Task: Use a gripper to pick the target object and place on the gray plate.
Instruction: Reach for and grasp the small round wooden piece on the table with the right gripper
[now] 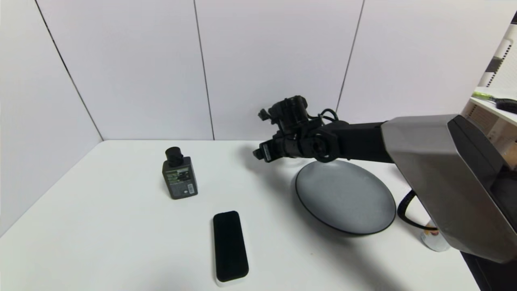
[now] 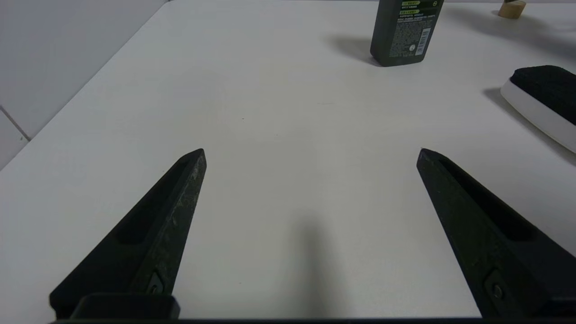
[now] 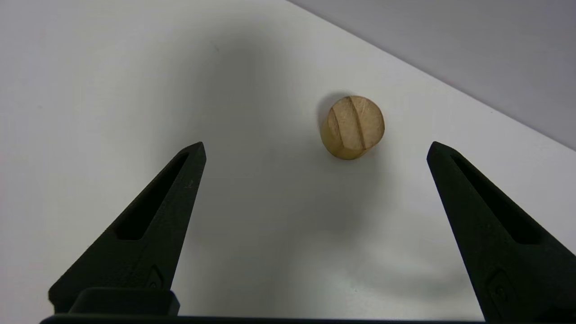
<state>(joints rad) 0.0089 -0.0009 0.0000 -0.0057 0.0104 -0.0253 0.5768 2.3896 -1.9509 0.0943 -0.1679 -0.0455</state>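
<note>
Nothing is grasped yet: the right gripper [image 3: 316, 148] hangs wide open and empty above the target object [image 3: 353, 127], which stands on the table [image 1: 101, 226] near the back wall; lifting and placing on the gray plate [image 1: 345, 196] remain; only the wrist views show the cylinder, the head view hiding it behind the arm; the left gripper [image 2: 311, 152] idles, spread wide.

No text can be read with certainty. The dark gray square bottle [image 1: 179, 176], left of centre in the head view and at the top edge in the left wrist view [image 2: 405, 31], carries a label with green and white print lines and a barcode at its lower right corner, but the lettering is too small to make out. Nothing else bears any marking that shows.
</note>
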